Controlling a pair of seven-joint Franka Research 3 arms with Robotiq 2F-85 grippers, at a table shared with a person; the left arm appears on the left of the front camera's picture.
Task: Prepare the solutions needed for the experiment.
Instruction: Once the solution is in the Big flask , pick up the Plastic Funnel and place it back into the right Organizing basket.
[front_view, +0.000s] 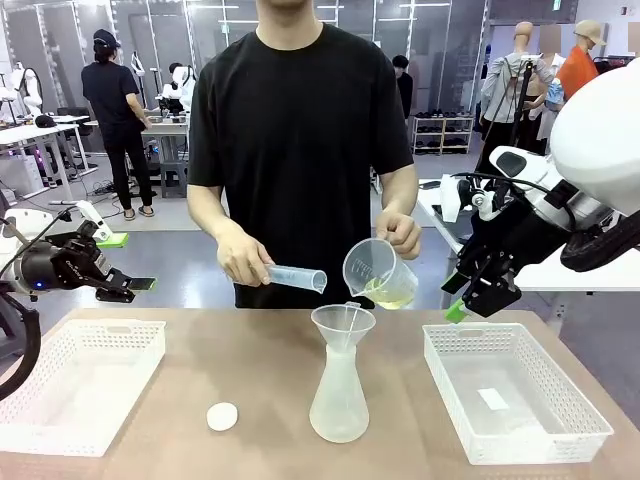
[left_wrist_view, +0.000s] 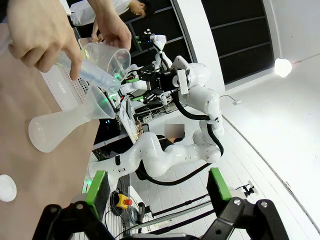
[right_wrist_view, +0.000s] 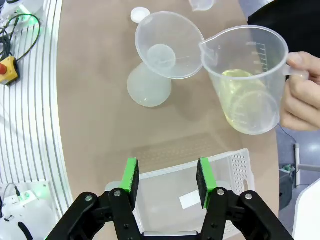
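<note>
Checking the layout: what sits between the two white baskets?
In the front view, a frosted flask with a funnel on top, and a small white cap.

This is looking like a robotics lab: a person (front_view: 300, 150) is holding a beaker (front_view: 378, 265) of pale yellow liquid (front_view: 392, 293) beside a funnel (front_view: 343, 322) standing in a flask (front_view: 339, 400) on the surface (front_view: 250, 370), with workbenches (front_view: 35, 135) lining the hall behind.

White rounded arms (front_view: 600, 130) trail black cables (front_view: 28, 345); black fingers (right_wrist_view: 119, 205) bear green pads (right_wrist_view: 205, 182). The person (front_view: 300, 220) wears a black short-sleeved T-shirt (front_view: 300, 110).

Light: bright, even, overhead | shadows: soft | glare: lamp (left_wrist_view: 283, 66) | wrist views: edges bowed | focus: sharp
</note>
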